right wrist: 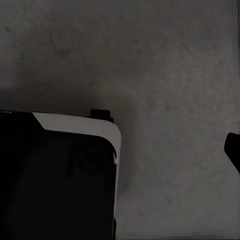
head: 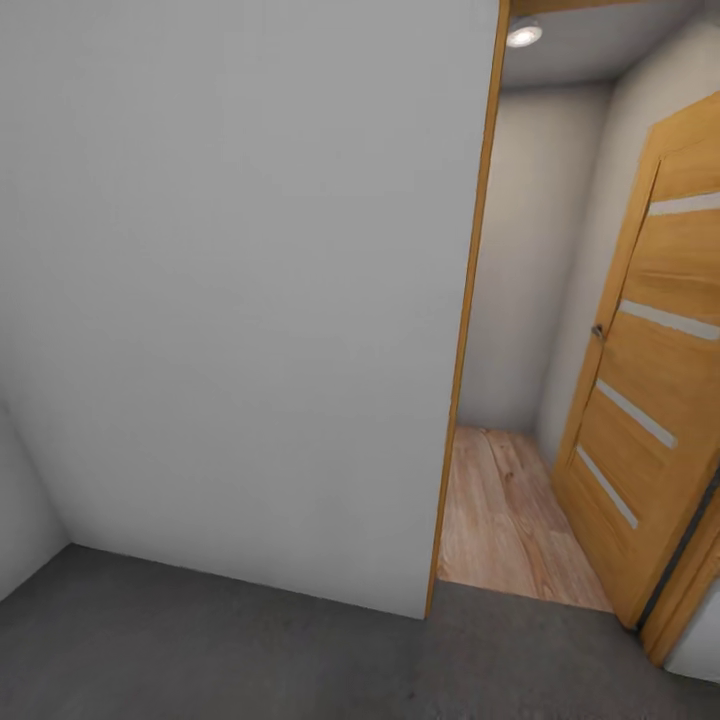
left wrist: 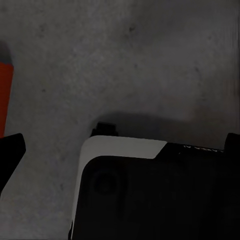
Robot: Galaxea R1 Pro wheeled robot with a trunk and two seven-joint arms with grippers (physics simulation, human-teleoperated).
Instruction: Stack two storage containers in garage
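Showed as a black, rounded base shell (left wrist: pixel 150 200) capped by a white band along its upper edge (right wrist: pixel 80 125), with a small dark tab above and one matte black fingertip (left wrist: pixel 10 152) alongside.

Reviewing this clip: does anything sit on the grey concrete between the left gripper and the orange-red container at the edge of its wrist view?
Nothing visible does. In the left wrist view, bare dark grey concrete floor lies beside the orange-red storage container, of which just a sliver shows at the frame edge. The robot's own white-and-black base sits apart from it.

Ceiling spotlight (head: pixel 523 33) glows bright; wall (head: pixel 240 300) evenly lit; wrist views dim, grainy, soft.
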